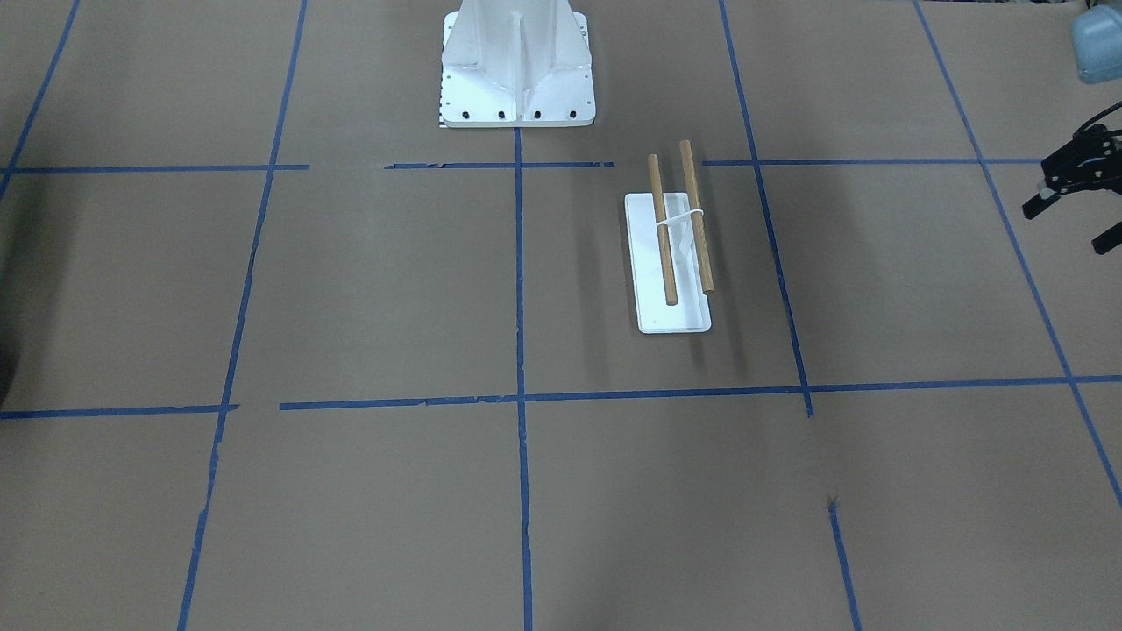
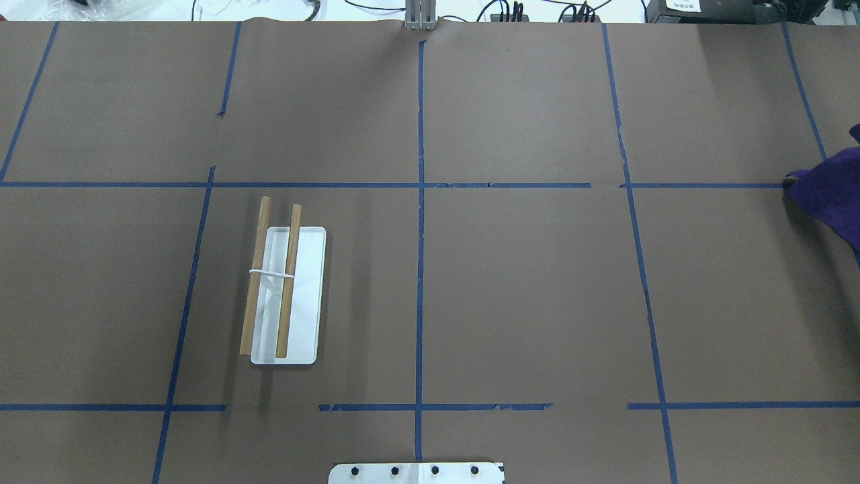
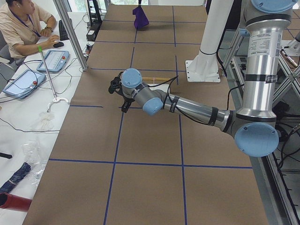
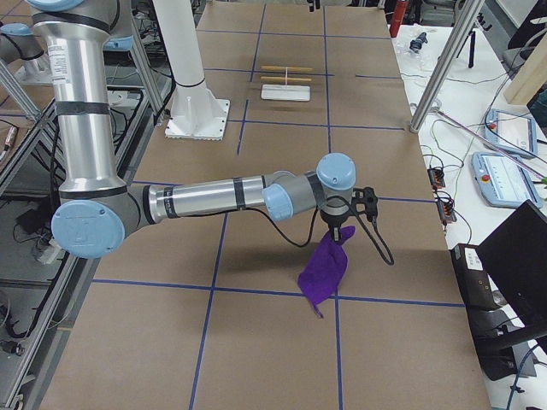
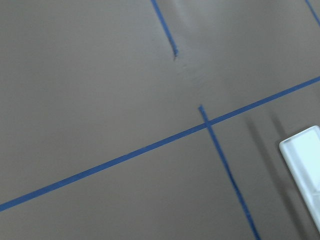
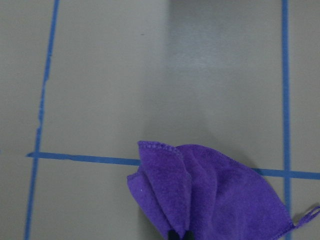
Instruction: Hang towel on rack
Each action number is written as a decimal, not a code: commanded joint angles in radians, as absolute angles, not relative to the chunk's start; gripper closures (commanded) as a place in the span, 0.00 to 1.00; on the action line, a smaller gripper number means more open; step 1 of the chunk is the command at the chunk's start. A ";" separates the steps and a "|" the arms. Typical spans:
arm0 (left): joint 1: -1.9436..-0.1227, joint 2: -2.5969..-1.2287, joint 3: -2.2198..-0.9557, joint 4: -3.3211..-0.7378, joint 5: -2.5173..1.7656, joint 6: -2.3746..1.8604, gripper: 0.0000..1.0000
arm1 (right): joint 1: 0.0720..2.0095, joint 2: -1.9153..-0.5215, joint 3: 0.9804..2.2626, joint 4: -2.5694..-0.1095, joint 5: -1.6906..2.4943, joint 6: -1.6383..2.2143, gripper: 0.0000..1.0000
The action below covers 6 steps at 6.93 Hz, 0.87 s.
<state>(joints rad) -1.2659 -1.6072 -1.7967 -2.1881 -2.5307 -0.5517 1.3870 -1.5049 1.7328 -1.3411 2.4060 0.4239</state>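
The rack (image 1: 673, 254) has a flat white base and two brown dowels joined by a white bracket. It stands on the brown table on my left side (image 2: 285, 296); it is bare. A corner of its base shows in the left wrist view (image 5: 305, 165). My left gripper (image 1: 1071, 226) is open and empty, off beyond the rack near the table's left end (image 3: 117, 91). My right gripper (image 6: 179, 235) is shut on a purple towel (image 6: 215, 195). It holds the towel hanging above the table's right end (image 4: 329, 269), far from the rack. The towel's edge shows overhead (image 2: 830, 191).
The large white bolted pedestal (image 1: 517, 79) stands at the robot's side of the table's middle. Blue tape lines cross the brown table. An operator (image 3: 21, 23) sits at a side desk with tablets (image 3: 51, 60) beyond the table's far edge.
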 commanded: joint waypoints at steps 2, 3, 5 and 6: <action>-1.088 -1.825 -1.738 -2.313 -2.453 -1.086 0.00 | 1.176 -1.448 1.961 -1.341 2.405 0.894 1.00; -1.016 -1.901 -1.721 -2.309 -2.427 -1.212 0.02 | 1.102 -1.384 1.997 -1.339 2.398 1.066 1.00; -0.919 -2.085 -1.642 -2.309 -2.380 -1.500 0.02 | 0.981 -1.246 2.011 -1.341 2.379 1.284 1.00; -0.881 -2.133 -1.640 -2.303 -2.355 -1.578 0.03 | 0.916 -1.180 2.011 -1.341 2.340 1.386 1.00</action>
<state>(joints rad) -0.9329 -2.0583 -1.6560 -2.3073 -2.3889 -1.4557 0.9948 -1.2635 2.0070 -1.3402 2.3755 1.2544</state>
